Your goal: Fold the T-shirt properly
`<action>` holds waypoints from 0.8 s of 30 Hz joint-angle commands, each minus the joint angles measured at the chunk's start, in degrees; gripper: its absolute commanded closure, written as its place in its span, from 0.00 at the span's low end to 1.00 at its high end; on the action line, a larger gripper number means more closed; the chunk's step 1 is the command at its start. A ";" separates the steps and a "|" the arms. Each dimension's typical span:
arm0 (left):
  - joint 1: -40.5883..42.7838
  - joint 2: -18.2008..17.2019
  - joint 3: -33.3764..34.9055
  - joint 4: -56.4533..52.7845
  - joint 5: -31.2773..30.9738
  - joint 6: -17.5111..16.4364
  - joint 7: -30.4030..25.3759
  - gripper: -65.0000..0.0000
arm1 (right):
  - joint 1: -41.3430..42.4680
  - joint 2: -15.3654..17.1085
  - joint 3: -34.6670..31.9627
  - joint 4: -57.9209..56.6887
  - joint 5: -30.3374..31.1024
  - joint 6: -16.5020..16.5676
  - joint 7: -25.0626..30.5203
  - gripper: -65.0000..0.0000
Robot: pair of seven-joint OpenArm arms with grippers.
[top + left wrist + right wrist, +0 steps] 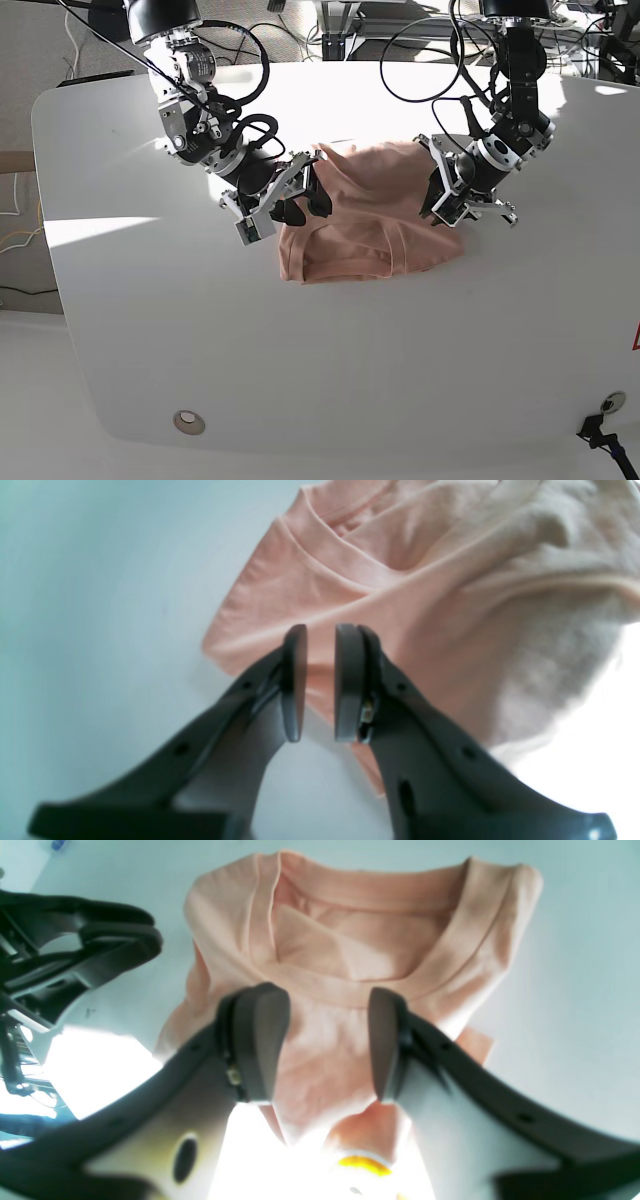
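Note:
The salmon-pink T-shirt (370, 235) lies folded into a wrinkled block in the middle of the white table (150, 330). My right gripper (305, 198) is at its left edge in the base view. In the right wrist view that gripper (325, 1000) is open, jaws wide apart just below the ribbed collar (350, 990), with the T-shirt (320, 1060) behind them. My left gripper (443, 200) is at the shirt's opposite edge. In the left wrist view it (320, 635) shows only a narrow empty gap above a corner of the T-shirt (400, 580).
Black cables (420, 50) loop over the table's far edge behind both arms. A small round fitting (187, 422) sits near the front left corner. The other arm's dark gripper body (90, 950) shows at the left of the right wrist view.

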 commanded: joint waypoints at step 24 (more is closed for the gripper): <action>-0.35 2.88 -10.81 1.43 -7.02 2.62 -5.73 0.89 | -9.51 5.55 5.85 4.38 -9.05 -5.26 19.05 1.00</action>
